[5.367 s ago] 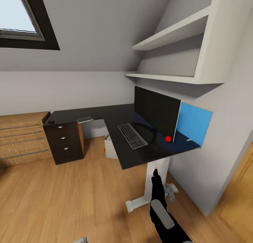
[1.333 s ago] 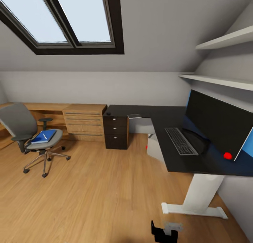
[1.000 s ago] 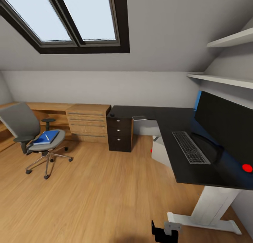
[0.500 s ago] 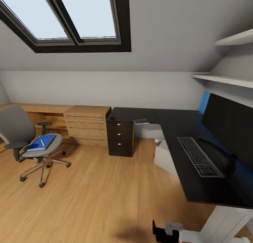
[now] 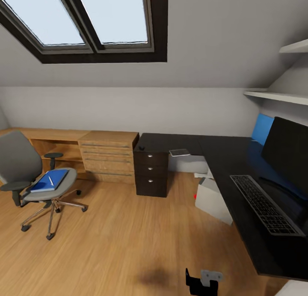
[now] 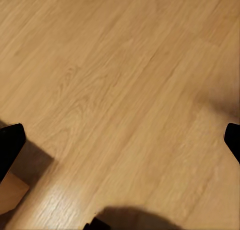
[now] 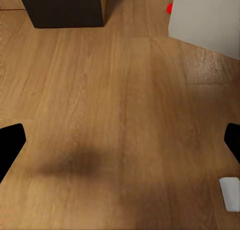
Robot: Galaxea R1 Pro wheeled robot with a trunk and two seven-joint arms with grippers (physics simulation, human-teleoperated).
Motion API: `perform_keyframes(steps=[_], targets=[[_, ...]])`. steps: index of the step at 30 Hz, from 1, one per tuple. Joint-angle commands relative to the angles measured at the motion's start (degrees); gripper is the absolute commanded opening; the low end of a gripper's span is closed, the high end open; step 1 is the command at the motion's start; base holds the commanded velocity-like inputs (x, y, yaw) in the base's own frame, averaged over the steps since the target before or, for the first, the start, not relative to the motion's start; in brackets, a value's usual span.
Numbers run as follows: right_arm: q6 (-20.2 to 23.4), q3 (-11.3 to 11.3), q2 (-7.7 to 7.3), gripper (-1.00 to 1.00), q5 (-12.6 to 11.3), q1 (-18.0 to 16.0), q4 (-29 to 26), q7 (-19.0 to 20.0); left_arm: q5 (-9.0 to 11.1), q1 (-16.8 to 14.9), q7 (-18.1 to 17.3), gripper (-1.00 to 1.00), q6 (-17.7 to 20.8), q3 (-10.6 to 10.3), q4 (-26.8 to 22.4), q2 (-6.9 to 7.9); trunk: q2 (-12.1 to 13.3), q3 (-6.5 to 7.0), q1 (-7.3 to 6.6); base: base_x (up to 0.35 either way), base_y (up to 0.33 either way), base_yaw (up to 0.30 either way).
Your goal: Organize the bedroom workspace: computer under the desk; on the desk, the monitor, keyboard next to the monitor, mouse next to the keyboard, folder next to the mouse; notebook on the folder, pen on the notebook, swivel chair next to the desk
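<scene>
Looks like the transit bit is in hand: the folder-fetching step hasn't been started, judging by where everything sits. The flat bright blue folder (image 5: 49, 180) is seen lying on the seat of the grey padded swivel chair (image 5: 30, 176) at about 9 o'clock in the head view, with a slim white pen (image 5: 50, 181) resting on top of it. The chair is parked well apart from the large L-shaped black desk (image 5: 222, 157), which runs from 3 to 5 o'clock. The slim dark grey keyboard (image 5: 266, 205) and the wide black monitor (image 5: 291, 148) are already placed on the desk, and the pale grey computer tower (image 5: 212, 198) is tucked under it.

The left gripper (image 6: 120, 140) and right gripper (image 7: 120, 140) are both spread wide with nothing held, pointed down at the light wood plank floor (image 5: 124, 240). No task item is near either pair of fingers.

Next, the base probably needs to be driven toward the chair so the folder can be reached.
</scene>
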Motion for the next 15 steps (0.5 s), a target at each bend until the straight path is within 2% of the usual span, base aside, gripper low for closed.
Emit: perform_keyframes(steps=[1,10,15], targets=[[-0.12,0.49,0.02,1.00,-0.10,-0.04,0.04,-0.46,0.60,-0.03,0.37,1.00,-0.39,-0.40,-0.05,0.10,-0.03,-0.05,0.04,0.298,0.221,0.000],[-0.12,0.55,0.02,1.00,-0.10,-0.04,0.04,-0.46,0.56,-0.03,0.40,1.00,-0.39,-0.40,-0.04,0.10,-0.03,-0.05,0.04,0.298,0.219,0.000],[-0.12,0.58,0.10,1.00,-0.10,-0.04,0.26,-0.46,0.53,-0.03,0.49,1.00,-0.39,-0.48,-0.02,0.03,-0.03,-0.05,0.04,0.315,0.138,0.000]])
